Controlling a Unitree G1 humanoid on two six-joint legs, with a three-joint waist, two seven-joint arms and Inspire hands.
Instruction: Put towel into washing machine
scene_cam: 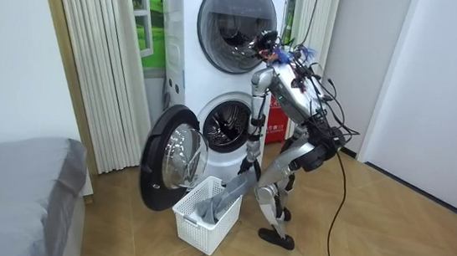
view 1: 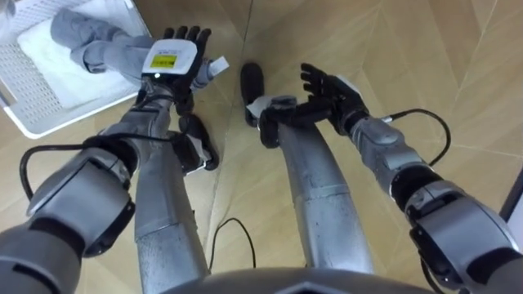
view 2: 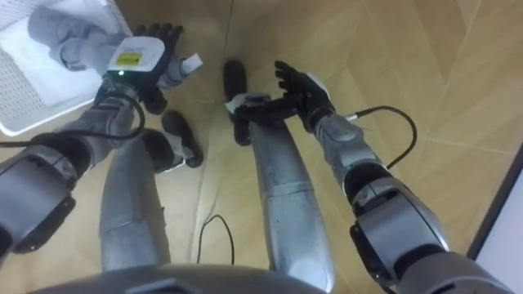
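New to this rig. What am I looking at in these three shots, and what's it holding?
It is a walking humanoid robot with two five-fingered hands. Two shots come from the stereo camera on its head, looking down along its arms; the third comes from a camera standing in the room. There it bends over a white basket on the floor, before the washing machine, whose door is open. Its left hand is open and empty over a grey towel that trails into the basket. Its right hand is open and empty.
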